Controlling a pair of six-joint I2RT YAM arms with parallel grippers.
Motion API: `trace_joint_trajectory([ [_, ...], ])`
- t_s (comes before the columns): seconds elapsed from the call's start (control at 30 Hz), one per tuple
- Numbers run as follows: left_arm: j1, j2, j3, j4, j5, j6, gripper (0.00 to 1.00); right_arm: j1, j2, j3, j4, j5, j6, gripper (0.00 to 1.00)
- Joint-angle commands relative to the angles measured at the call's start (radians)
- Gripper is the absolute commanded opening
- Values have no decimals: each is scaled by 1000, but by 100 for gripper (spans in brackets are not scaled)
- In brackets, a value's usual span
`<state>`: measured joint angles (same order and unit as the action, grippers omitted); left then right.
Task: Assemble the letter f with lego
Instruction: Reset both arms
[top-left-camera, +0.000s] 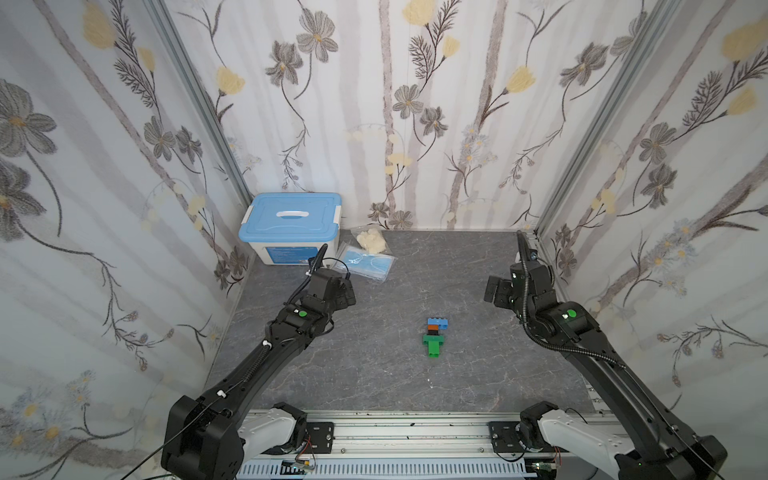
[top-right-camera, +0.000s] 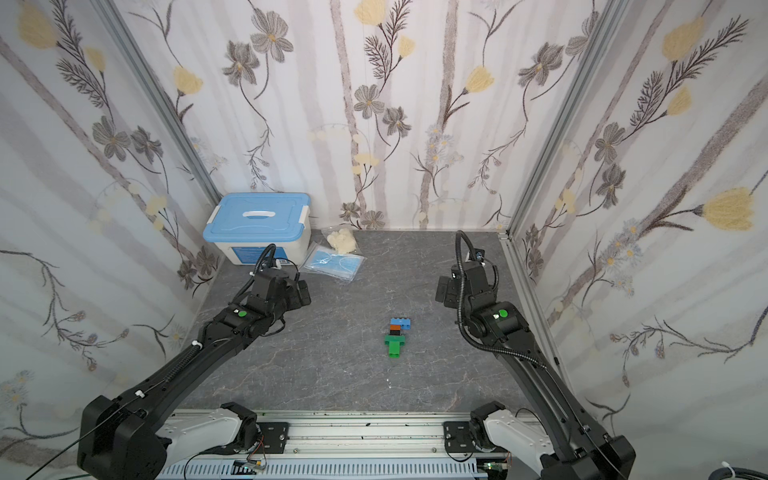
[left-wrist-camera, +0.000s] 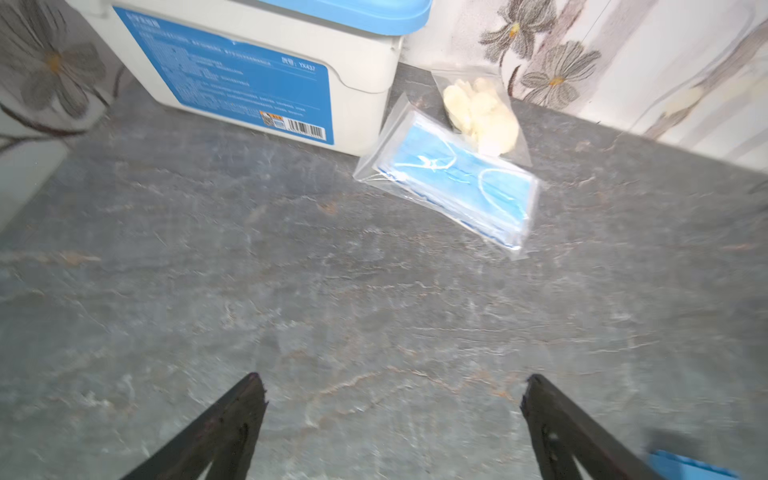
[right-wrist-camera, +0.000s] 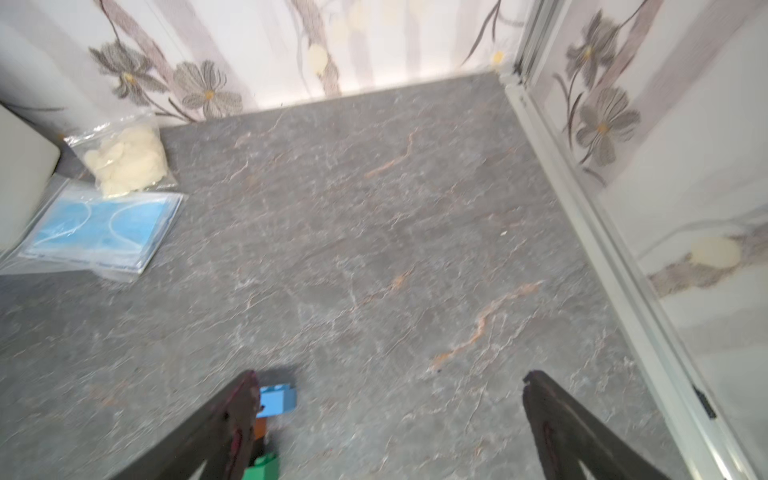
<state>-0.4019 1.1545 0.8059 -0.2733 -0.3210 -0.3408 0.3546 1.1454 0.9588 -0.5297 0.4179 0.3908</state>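
Our right tool (right-wrist-camera: 390, 374) hangs released and empty, near and right of the letter f (top-left-camera: 435, 336); our left tool (left-wrist-camera: 392, 378), equally wide and empty, hovers well left. The letter f lies joined on the counter (top-left-camera: 365, 382), so we judge assembly done; next, only keeping clear. Grey marbled surface, floral walls (top-left-camera: 83, 166), lidded box (top-left-camera: 291, 216) far left.

Left arm (top-left-camera: 266, 361), right arm (top-left-camera: 582, 345) extended forward; left fingers (left-wrist-camera: 232, 424), right fingers (right-wrist-camera: 557, 424) spread.
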Motion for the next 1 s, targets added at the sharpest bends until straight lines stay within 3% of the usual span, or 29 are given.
trace_joint_trajectory([
  [0.0, 67, -30, -104, 230, -178, 240, 100, -32, -46, -166, 413, 77, -274, 100],
  [0.1, 192, -89, -278, 482, -96, 230, 100, -70, -25, -264, 549, 61, -348, 100],
  [0.17, 224, -80, -352, 612, -121, 250, 100, -111, 5, -295, 598, 15, -330, 100],
  [0.23, 236, -33, -462, 861, -134, 302, 100, -152, 24, -355, 708, -18, -320, 100],
  [0.33, 276, 111, -524, 1121, -105, 328, 100, -216, 77, -425, 859, -98, -287, 100],
  [0.43, 326, 337, -477, 1258, -110, 286, 100, -244, 132, -453, 942, -141, -329, 100],
  [0.5, 345, 366, -409, 1125, 93, 322, 100, -255, 151, -477, 1007, -172, -354, 100],
  [0.53, 356, 419, -432, 1226, 116, 323, 100, -265, 166, -487, 1042, -186, -357, 99],
  [0.6, 397, 392, -459, 1223, 117, 258, 100, -298, 221, -510, 1113, -226, -332, 100],
  [0.63, 396, 415, -455, 1266, 150, 281, 100, -308, 251, -511, 1154, -231, -326, 100],
  [0.67, 394, 394, -434, 1187, 162, 280, 100, -309, 262, -501, 1130, -240, -328, 100],
  [0.77, 394, 397, -431, 1185, 164, 283, 100, -312, 338, -554, 1300, -305, -353, 100],
  [0.97, 387, 404, -426, 1184, 152, 292, 100, -281, 331, -548, 1277, -239, -366, 100],
])
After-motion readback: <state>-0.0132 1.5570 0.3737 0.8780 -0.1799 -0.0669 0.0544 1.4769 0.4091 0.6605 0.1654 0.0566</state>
